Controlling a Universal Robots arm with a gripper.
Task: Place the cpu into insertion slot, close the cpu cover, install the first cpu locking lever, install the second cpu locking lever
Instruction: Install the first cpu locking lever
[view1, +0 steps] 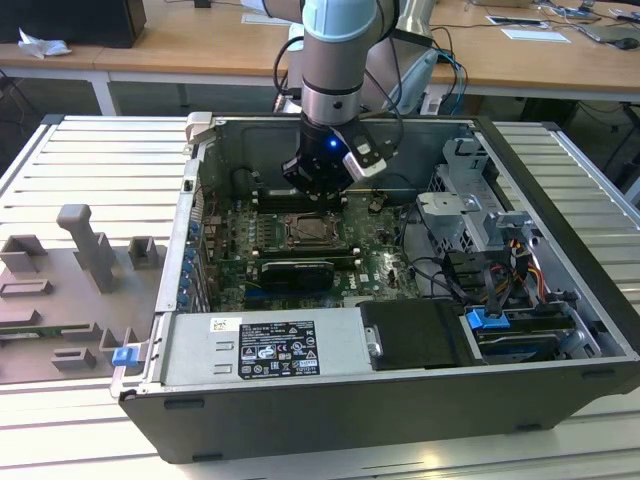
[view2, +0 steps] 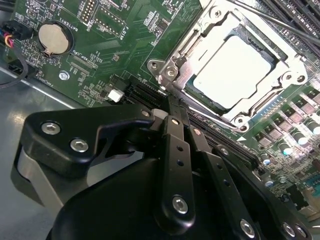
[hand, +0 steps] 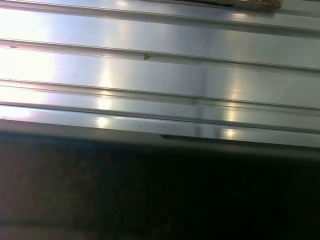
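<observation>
One cpu sits in the one insertion slot, cpu cover down. Gripper fingers look pressed together beside the socket; one coin battery nearby.

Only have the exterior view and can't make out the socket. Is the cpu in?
Observer: Yes. In the second wrist view the cpu sits in the insertion slot, its pale top showing.
Operator: Cover?
Observer: The cpu cover lies flat over it and frames the chip through its window.
Operator: Claw?
Observer: The claw looks shut with nothing in it. Its tips are right by the slot corner nearest the coin cell; I can't tell if they touch.
</observation>
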